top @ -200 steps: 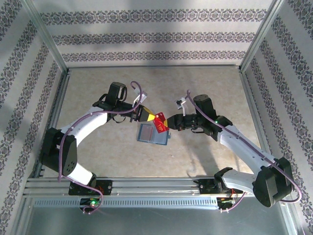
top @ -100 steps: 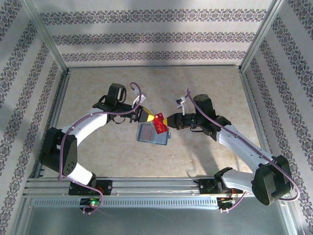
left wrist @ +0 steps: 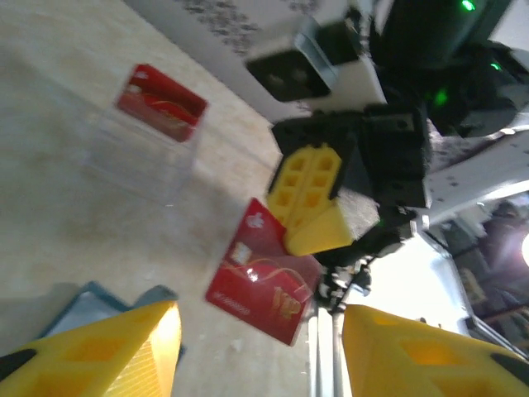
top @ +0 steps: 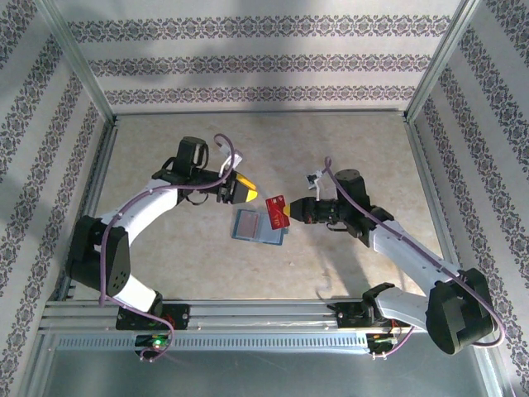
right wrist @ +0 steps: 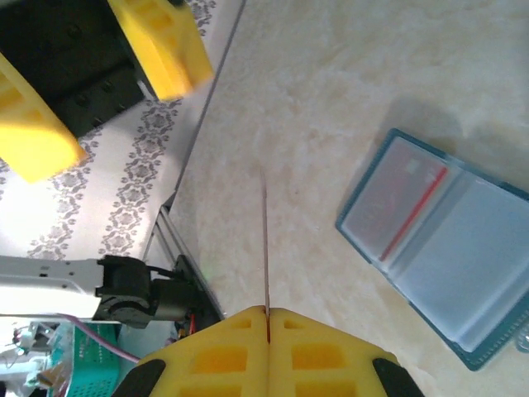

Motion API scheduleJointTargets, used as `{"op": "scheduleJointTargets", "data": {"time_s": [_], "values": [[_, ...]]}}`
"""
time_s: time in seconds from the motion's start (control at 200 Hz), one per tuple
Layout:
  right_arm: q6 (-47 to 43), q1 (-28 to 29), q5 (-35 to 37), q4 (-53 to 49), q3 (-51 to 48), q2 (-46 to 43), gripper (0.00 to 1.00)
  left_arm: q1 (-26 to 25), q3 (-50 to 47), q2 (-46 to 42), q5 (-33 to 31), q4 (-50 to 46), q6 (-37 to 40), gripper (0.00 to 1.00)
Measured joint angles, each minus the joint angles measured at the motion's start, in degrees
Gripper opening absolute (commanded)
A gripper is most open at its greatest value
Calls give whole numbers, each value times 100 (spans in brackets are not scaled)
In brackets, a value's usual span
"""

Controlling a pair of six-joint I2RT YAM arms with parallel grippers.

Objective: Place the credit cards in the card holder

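My right pincer clenched on thin red-orange card, open teal-blue bifold holder lying on surface just near-left of it; my left pincer released.

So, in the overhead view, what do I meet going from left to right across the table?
First the left gripper → red card → right gripper. The card holder overlaps the first two sideways, so I skip it.
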Motion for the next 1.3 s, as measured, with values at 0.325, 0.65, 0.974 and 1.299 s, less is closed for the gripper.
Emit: {"op": "scheduleJointTargets", "data": {"time_s": [0.325, 0.65, 0.974, 1.299], "values": [[1016, 249, 645, 813, -616, 306, 0, 245, 378, -240, -2070, -1722, 1010, 35], [1823, 713, 1364, 1478, -599, 1412, 0, 90, 367, 710, -2990, -2061, 1196, 0], [2144, 1043, 1775, 1755, -343, 2122, 0, -549, 592, 1388, -3569, -2262, 1399, 0], [2181, 1169, 1858, 1888, -195, 2507, 0, -850, 734, 1882, -4186, -2542, 1731, 0]]}}
